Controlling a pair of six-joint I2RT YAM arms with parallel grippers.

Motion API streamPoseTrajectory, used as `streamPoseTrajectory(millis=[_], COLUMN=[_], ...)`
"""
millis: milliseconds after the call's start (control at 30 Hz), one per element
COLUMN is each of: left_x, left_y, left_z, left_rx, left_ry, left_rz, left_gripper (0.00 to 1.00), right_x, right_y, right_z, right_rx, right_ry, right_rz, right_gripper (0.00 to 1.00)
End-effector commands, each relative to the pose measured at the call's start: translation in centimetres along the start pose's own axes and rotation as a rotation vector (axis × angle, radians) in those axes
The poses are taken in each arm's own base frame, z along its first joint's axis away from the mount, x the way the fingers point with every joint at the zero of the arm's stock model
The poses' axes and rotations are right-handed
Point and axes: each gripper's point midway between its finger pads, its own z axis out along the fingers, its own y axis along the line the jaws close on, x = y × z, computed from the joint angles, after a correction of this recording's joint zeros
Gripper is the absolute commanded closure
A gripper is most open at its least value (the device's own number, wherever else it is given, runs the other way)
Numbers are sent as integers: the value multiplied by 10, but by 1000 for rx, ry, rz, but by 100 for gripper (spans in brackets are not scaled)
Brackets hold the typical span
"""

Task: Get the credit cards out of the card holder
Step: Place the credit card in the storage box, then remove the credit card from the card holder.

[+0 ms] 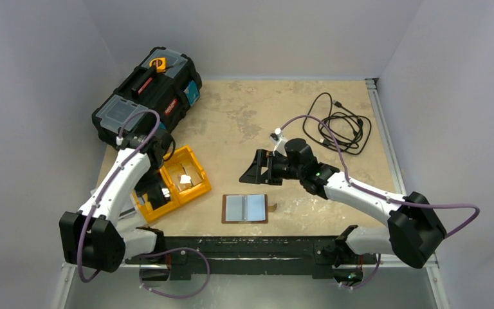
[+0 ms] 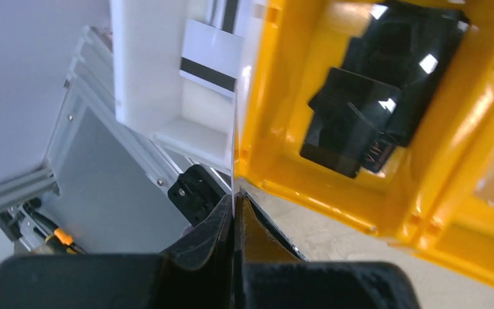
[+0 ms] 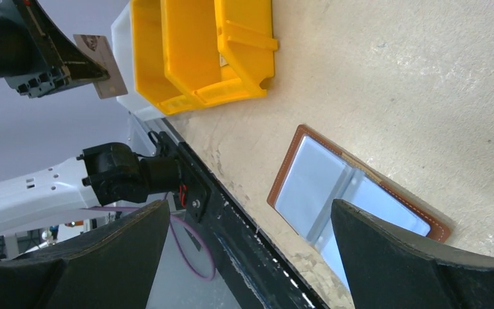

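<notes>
On the desk (image 1: 244,116) there is one card holder (image 1: 246,208), one orange tray (image 2: 440,167) with two compartments, and two end effectors, each on its own arm. One card (image 3: 101,64) is pinched edge-on in the left end effector (image 2: 233,199), whose fingers are pressed tight against it, and a small pile of dark cards (image 2: 350,122) lies in the tray compartment just beside that end effector; at least two overlap there, but I cannot tell the exact count. The right end effector (image 3: 249,212) holds nothing, its jaws spread wide. The card holder is folded open and lies flat, showing two pale grey-blue panels side by side with a crease down the middle, framed by a stitched brown leather border; a small brown snap tab (image 1: 273,206) sticks out from the edge farther from the tray. In the right wrist view it sits below and ahead of the spread fingers, partly hidden behind the right-hand one and touching neither. From above it lies just on the arm-base side of the right end effector, near it but apart. From the left end effector it lies off to the right, beyond the tray's near corner and clear of it, close to the desk's near edge.
</notes>
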Motion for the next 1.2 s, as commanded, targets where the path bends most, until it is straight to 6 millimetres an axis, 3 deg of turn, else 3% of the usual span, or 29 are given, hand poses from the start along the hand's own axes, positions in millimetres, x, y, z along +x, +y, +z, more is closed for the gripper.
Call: streamPoseTrajectory(millis=[0,333,500,667,767,933,1000,1167], left_x=[-17,-24,-23,-24,-26,-35,-36,-41], left_y=[25,46,48,44,41,21,4,-38], left_z=[16,52,60,58,53,38,29,-10], left_rx=[-125,-192,-174,-130,-81,127,271,656], left_ry=[-4,134,186,185,163,95,57,-61], left_rz=[-94,-226,-276,-295,-305,-301,-287,-246], left_gripper=[100,100,98,32,11,6,1,0], right_x=[-10,-4,-3,-2,-3,-4,-3,-2], right_y=[15,9,8,5,1,-8,-12,-23], right_z=[-1,3,4,6,7,9,8,8], right_rx=[-41,-32,-27,-18,2,45,65,145], right_ry=[-15,15,20,29,27,15,8,-28], right_rz=[-59,-56,-56,-57,-58,-43,-35,-21], right_gripper=[1,1,1,1,1,1,1,1])
